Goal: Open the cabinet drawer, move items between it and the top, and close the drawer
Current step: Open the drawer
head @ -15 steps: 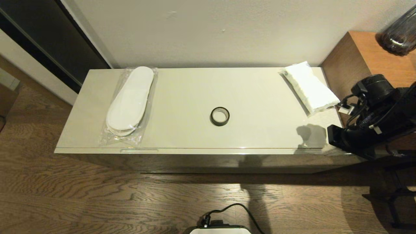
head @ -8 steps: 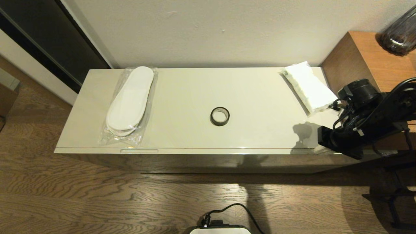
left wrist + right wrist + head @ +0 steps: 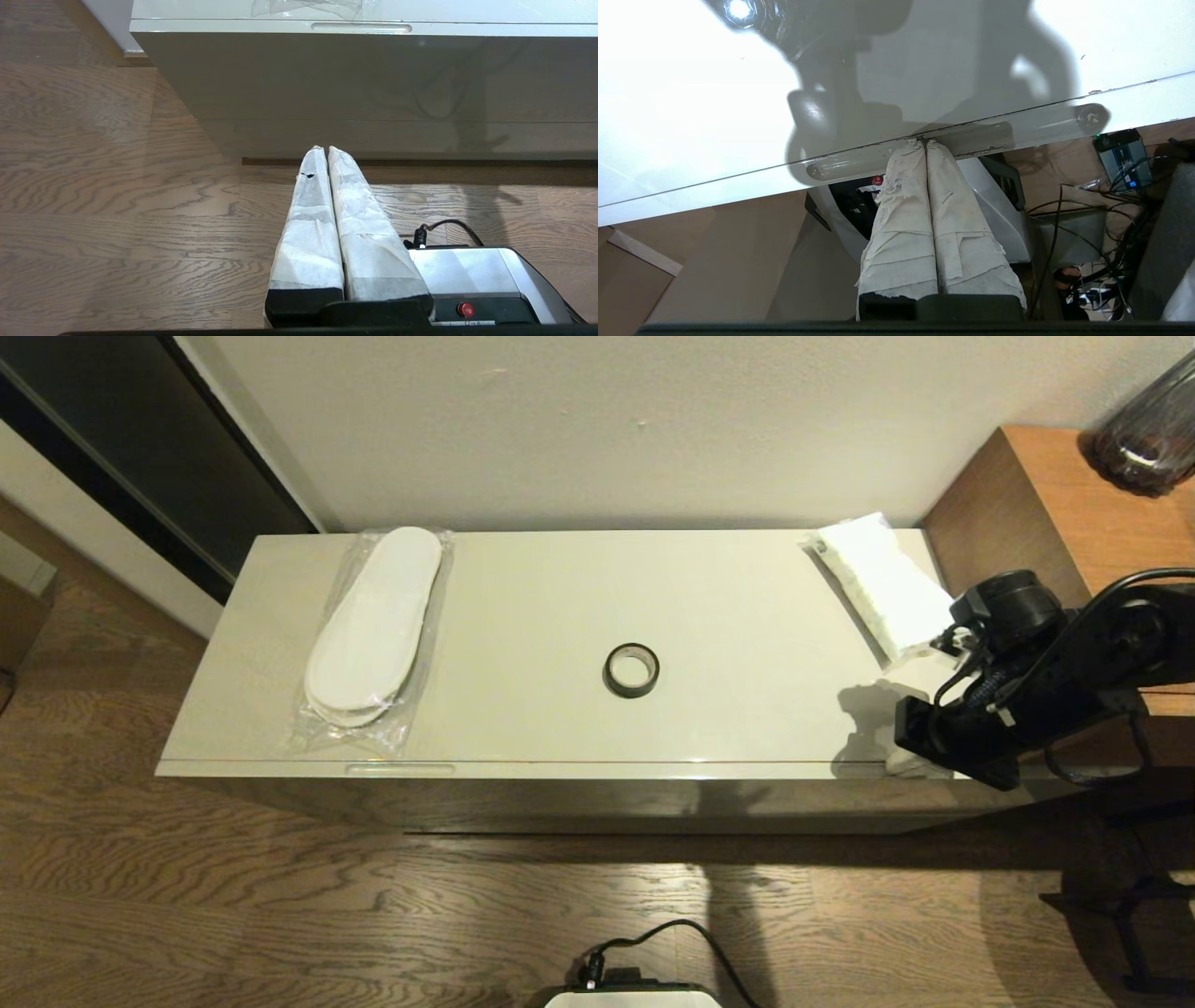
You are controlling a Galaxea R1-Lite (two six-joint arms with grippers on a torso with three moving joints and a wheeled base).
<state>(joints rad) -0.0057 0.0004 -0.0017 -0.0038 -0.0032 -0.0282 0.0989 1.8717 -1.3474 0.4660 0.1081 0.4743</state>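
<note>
The drawer is closed; its cream front edge (image 3: 560,770) runs under the glossy top (image 3: 728,616). On the top lie bagged white slippers (image 3: 373,625) at the left, a black tape roll (image 3: 631,669) in the middle and a white tissue pack (image 3: 887,586) at the far right. My right gripper (image 3: 910,765) is shut and empty at the front right corner. In its wrist view the right gripper (image 3: 923,141) touches the seam at the right handle strip (image 3: 845,165). My left gripper (image 3: 323,148) hangs shut and low over the floor, before the left handle strip (image 3: 361,27).
A brown wooden unit (image 3: 1055,495) with a dark glass vase (image 3: 1148,429) stands right of the cabinet, close behind my right arm. A wall runs along the back. My base (image 3: 630,994) and its cable sit on the wooden floor in front.
My right arm has swung left and forward, bringing its shut gripper onto the front right edge of the cabinet. The items on the top have not moved.
</note>
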